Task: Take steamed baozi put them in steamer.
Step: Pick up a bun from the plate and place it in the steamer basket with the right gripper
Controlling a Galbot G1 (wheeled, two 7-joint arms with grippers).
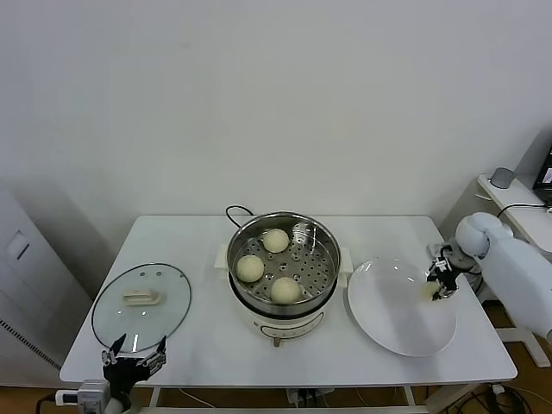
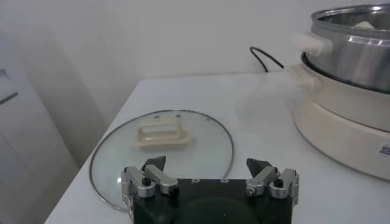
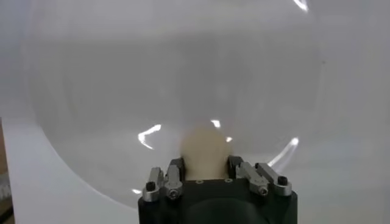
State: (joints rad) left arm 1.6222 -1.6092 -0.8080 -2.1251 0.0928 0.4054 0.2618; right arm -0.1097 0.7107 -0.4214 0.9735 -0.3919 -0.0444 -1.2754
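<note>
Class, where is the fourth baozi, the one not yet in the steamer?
In the head view, the fourth baozi sits on the white plate, right of the steamer, clamped by the right gripper.

Right hand [image 1: 437, 285] clamped shut, left hand [image 1: 134, 355] parked, fingers spread

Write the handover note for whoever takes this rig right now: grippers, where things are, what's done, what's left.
Right gripper: shut on the last baozi, on the white plate at the robot's right.
Left gripper: open, idle at the table's front left edge, near the glass lid lying flat.
Steamer: mid-table on its pot base, holding three baozi.
Done: three buns loaded, fourth gripped.
Left: lift the fourth off the plate and set it in the steamer's free spot.
</note>
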